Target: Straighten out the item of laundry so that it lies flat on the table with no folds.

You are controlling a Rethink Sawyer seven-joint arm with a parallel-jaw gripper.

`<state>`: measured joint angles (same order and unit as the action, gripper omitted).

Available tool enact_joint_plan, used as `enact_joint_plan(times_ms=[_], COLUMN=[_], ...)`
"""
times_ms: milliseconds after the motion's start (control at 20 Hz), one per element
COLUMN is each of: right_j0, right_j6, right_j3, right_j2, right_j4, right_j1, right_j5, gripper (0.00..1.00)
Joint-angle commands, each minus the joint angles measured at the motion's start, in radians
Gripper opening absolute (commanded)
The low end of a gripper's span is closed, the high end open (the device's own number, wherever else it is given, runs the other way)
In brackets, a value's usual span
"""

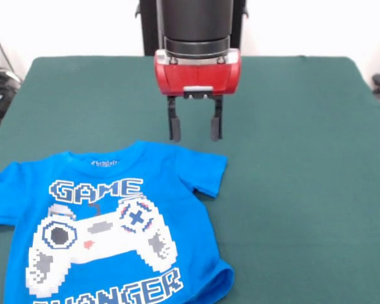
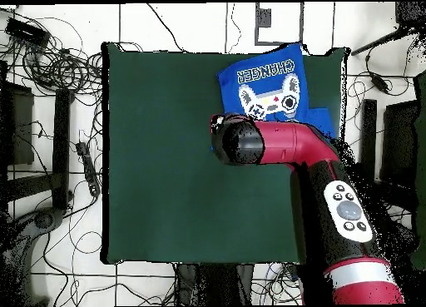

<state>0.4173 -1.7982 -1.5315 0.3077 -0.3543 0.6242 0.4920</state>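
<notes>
Front cam: low, close, looks across the bench (image 1: 291, 126), arm dropping in from frame top, pincer (image 1: 195, 134) upper centre. Overhead cam: high, straight down, whole bench (image 2: 166, 154) plus floor cables around it. Both share the green top, shirt (image 1: 107, 221) and arm; overhead is rotated half a turn.

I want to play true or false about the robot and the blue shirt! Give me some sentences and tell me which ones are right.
1. The T-shirt is blue with a white game controller printed on it. True.
2. The end effector is squeezing the shirt. False: it is open, holds nothing, and hangs above one of the shirt's sleeves.
3. The shirt sits in the middle of the table. False: in the overhead view it lies toward one corner.
4. The shirt's printed side faces up. True.
5. The table is covered in red cloth. False: the cloth is dark green.
</notes>
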Motion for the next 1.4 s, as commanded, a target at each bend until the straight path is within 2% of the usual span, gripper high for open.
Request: enact_joint_plan(times_ms=[50, 1050, 1400], right_j0=[-0.048, -0.084, -0.130], right_j6=[-0.126, -0.140, -0.174], right_j3=[-0.098, -0.036, -0.007], right_j2=[0.005, -0.016, -0.055], right_j4=[0.009, 0.019, 0.027], right_j1=[-0.065, -0.172, -0.212], right_j5=[-0.040, -0.102, -0.131], gripper=[1.00, 1.00, 1.00])
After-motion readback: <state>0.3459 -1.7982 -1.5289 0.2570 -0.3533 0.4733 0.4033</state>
